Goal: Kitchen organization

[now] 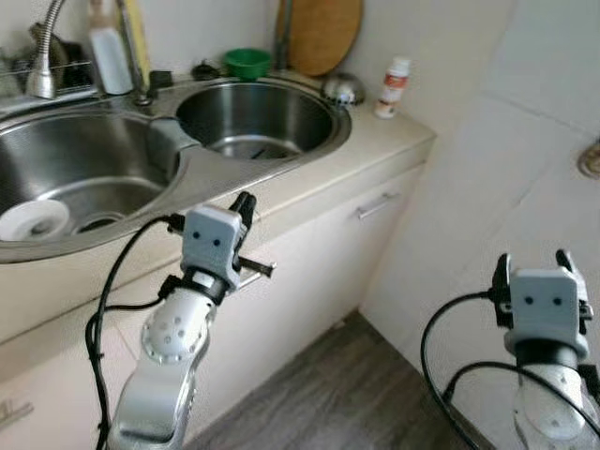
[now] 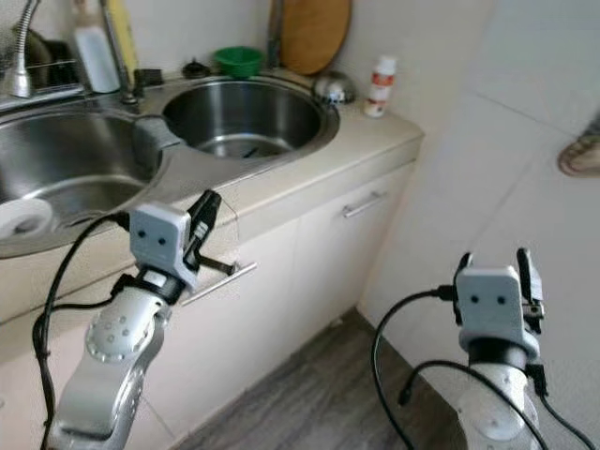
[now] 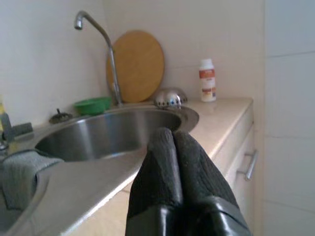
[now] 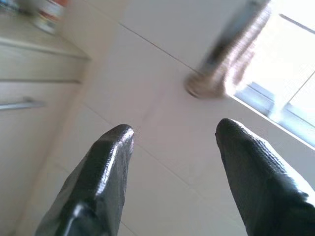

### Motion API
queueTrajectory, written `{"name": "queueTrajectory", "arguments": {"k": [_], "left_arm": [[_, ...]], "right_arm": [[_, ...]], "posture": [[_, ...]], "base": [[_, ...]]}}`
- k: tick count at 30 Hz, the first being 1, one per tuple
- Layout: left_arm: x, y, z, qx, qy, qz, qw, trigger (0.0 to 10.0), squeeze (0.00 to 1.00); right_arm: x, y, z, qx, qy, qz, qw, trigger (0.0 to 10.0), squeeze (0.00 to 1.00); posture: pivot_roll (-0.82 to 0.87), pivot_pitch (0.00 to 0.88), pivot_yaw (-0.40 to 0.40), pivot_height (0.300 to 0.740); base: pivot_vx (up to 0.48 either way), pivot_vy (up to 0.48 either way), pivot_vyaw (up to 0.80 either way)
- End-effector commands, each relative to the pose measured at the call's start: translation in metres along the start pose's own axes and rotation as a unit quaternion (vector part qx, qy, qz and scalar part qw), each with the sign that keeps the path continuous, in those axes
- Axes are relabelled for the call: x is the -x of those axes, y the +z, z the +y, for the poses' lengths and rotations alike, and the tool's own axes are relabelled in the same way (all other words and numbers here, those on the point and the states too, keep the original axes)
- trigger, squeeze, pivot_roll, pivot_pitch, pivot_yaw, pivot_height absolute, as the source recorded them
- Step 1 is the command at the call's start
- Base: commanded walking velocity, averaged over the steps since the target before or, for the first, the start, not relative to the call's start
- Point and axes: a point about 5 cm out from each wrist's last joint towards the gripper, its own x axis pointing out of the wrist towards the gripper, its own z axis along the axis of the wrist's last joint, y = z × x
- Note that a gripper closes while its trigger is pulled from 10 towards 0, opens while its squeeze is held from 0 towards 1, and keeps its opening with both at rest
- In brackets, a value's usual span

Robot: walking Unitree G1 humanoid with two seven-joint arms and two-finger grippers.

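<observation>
**Lining up on the sink counter, nothing in either hand**

I hold the left hand (image 1: 246, 208) low in the frame's centre-left, its fingers pressed together on nothing, just in front of the counter (image 1: 384, 141) edge and above a cabinet handle (image 1: 255, 269). The right hand (image 1: 534, 265) sits at lower right over the tiled wall side, fingers spread apart and empty.

My reading is that the step is approach: no item is picked yet. To do it well I should part the left fingers before reaching, lift clear of the counter lip, and come in level rather than scraping the edge.

The candidates stand at the upper part of the frame: a white bottle with an orange label (image 1: 393, 87) near the counter's far corner, smooth and upright, likely slippery plastic; a domed shiny metal bowl (image 1: 342, 88) turned face down; a green bowl (image 1: 247, 62) behind the round steel basin (image 1: 253, 117); a round wooden cutting board (image 1: 319, 33) leaning on the wall. A white round object (image 1: 33, 220) lies in the left basin.
</observation>
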Motion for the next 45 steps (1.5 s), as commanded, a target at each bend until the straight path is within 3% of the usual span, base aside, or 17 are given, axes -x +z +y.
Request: {"name": "queueTrajectory", "arguments": {"k": [1,9,19,36,45], "left_arm": [[-0.002,0.002,-0.007,0.005,-0.014,-0.005,1.0,10.0,0.0],[-0.002,0.003,-0.007,0.008,-0.014,-0.006,1.0,10.0,0.0],[-0.002,0.002,-0.007,0.014,-0.014,-0.002,1.0,10.0,0.0],[-0.006,-0.003,-0.01,0.008,-0.036,0.005,0.999,10.0,0.0],[-0.011,-0.005,-0.014,0.009,-0.055,0.01,0.998,10.0,0.0]], "right_arm": [[-0.002,-0.005,-0.007,0.01,-0.019,0.015,1.0,10.0,0.0],[-0.005,-0.012,-0.012,-0.009,-0.041,0.042,0.998,10.0,0.0],[-0.006,-0.019,-0.022,-0.015,-0.075,0.068,0.995,10.0,0.0],[-0.002,-0.017,-0.019,-0.019,-0.077,0.07,0.994,10.0,0.0],[0.004,-0.018,-0.032,-0.016,-0.119,0.076,0.99,10.0,0.0]], "posture": [[0.09,0.0,-0.069,0.74],[0.09,0.0,-0.07,0.74],[0.08,0.0,-0.066,0.74],[0.05,0.0,-0.026,0.74],[0.03,0.0,-0.006,0.74]], "base": [[0.0,-0.472,-0.8],[0.0,-0.458,-0.8],[0.0,0.0,-0.79],[0.0,0.0,-0.78],[0.0,0.0,-0.78]]}}
